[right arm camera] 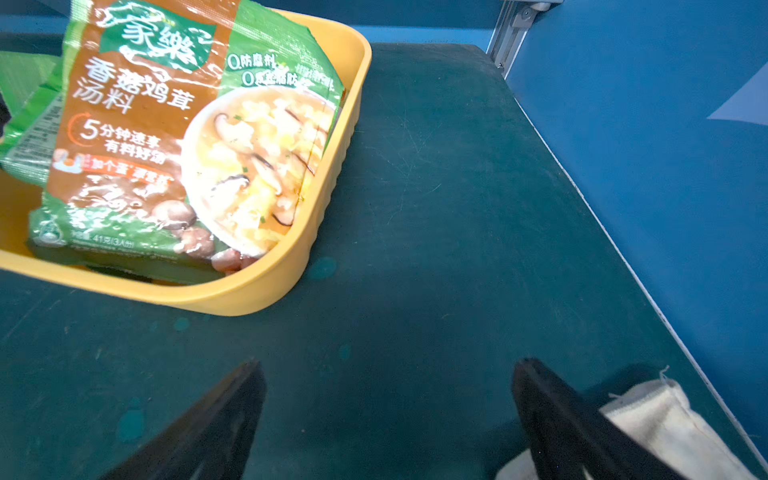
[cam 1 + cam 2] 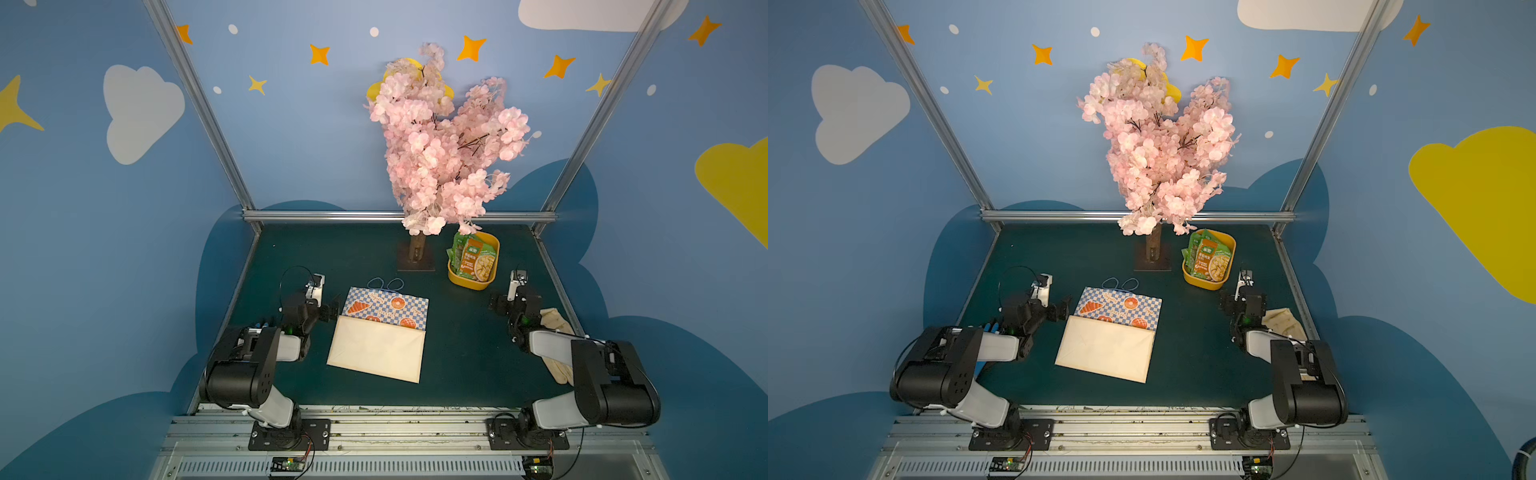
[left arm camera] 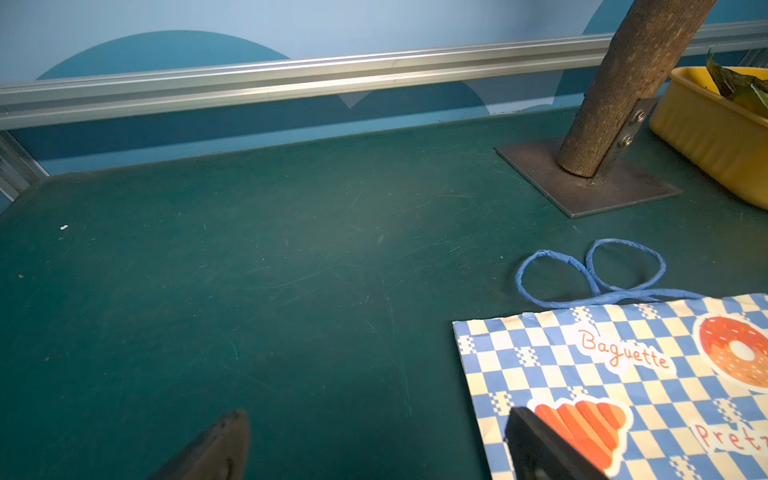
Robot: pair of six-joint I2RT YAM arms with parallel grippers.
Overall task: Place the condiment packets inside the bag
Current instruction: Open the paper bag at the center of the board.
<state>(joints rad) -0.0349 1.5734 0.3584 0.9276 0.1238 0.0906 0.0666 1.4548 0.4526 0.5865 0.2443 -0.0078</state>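
In the yellow tub near the flat bag, packets lie untouched; left gripper and right gripper gape empty, so the right should likely pinch the top one first.

Our count on the dark green table

We see one blue-and-white checkered paper bag with two blue cord handle loops, one yellow plastic tub, at least two glossy green condiment packets overlapping in it, total unclear, one pink artificial blossom tree, one beige cloth glove, and two black-and-white robot arms, left arm and right arm.
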